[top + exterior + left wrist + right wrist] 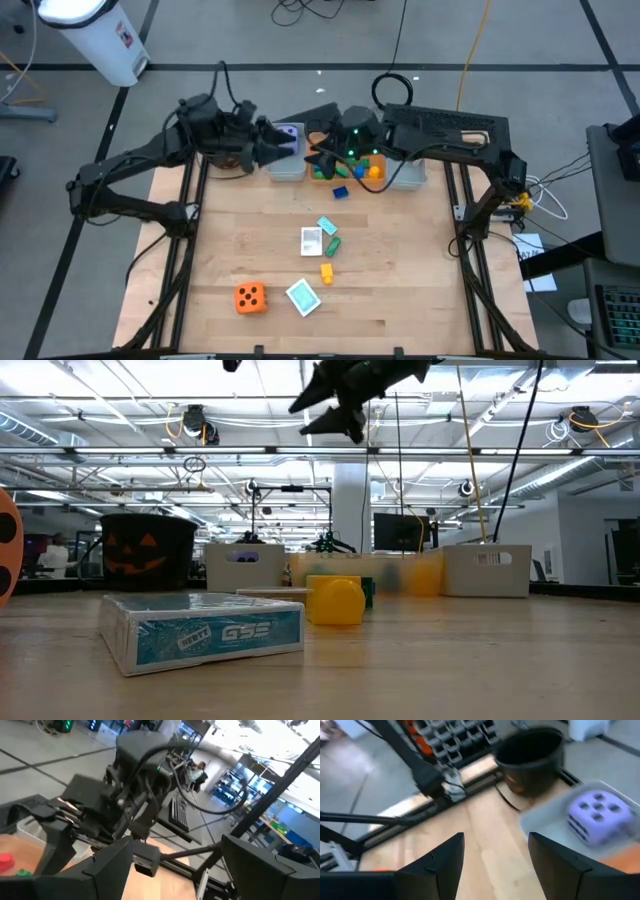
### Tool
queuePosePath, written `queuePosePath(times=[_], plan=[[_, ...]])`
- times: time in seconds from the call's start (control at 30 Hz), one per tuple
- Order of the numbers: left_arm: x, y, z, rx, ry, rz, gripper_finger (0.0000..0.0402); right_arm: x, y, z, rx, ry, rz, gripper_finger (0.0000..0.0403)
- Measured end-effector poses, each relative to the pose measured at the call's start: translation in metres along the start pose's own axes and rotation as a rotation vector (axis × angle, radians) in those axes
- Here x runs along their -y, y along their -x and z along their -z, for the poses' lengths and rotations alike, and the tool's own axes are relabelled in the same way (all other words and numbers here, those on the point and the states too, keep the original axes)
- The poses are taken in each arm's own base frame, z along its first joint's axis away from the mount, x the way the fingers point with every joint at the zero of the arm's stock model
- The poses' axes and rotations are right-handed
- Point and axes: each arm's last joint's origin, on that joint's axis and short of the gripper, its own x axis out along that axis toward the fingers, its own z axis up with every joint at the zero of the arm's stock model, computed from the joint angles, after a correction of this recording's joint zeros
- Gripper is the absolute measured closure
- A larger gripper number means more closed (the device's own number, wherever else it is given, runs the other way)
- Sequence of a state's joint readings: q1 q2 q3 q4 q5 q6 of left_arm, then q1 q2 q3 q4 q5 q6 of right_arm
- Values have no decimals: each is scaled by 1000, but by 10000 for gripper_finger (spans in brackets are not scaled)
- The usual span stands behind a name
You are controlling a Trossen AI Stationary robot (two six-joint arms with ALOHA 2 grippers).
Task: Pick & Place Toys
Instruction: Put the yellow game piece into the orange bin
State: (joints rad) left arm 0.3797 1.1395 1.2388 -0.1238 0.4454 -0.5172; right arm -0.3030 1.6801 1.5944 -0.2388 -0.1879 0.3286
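Several toys lie on the wooden table: an orange die [250, 297], a boxed card deck [302, 296], a yellow brick [326, 271], a green brick [332, 244], a white card [311, 240], a teal card [327, 227] and a blue brick [341, 193]. A purple die [597, 815] sits inside the grey bin [288, 165] at the far edge. My left gripper [285, 150] hovers open, pointing level, beside that bin. My right gripper [322, 158] hangs open above the orange bin [340, 172]. Nothing is between either pair of fingers [112, 865] [445, 860].
A round black pot [532, 757] stands at the far left, beside the grey bin. A second light bin [412, 175] stands right of the orange one. The two arms meet close together above the bins. The table's near half holds only the scattered toys.
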Motion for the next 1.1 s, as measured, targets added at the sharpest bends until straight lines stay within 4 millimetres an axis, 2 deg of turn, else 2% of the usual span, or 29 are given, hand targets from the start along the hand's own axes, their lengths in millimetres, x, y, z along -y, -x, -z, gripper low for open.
queuePosePath(times=[0.23,0.37,0.53,0.7,0.77,0.9,1.1], plan=[[3,-7,6,-35,30,15,92,-39,-3,4,54,80,-109,193],[4,-16,10,-43,37,36,92,-67,2,11,82,86,-93,193],[0,-38,25,-112,92,37,92,-101,9,22,111,130,-56,193],[16,-58,44,-157,85,50,92,-126,27,29,89,155,-102,193],[28,-64,53,-156,69,41,92,-132,39,31,85,164,-124,193],[55,-68,68,-131,19,20,92,-134,62,49,81,135,-158,193],[84,-72,90,-96,33,-76,92,-122,104,94,79,9,-216,193]])
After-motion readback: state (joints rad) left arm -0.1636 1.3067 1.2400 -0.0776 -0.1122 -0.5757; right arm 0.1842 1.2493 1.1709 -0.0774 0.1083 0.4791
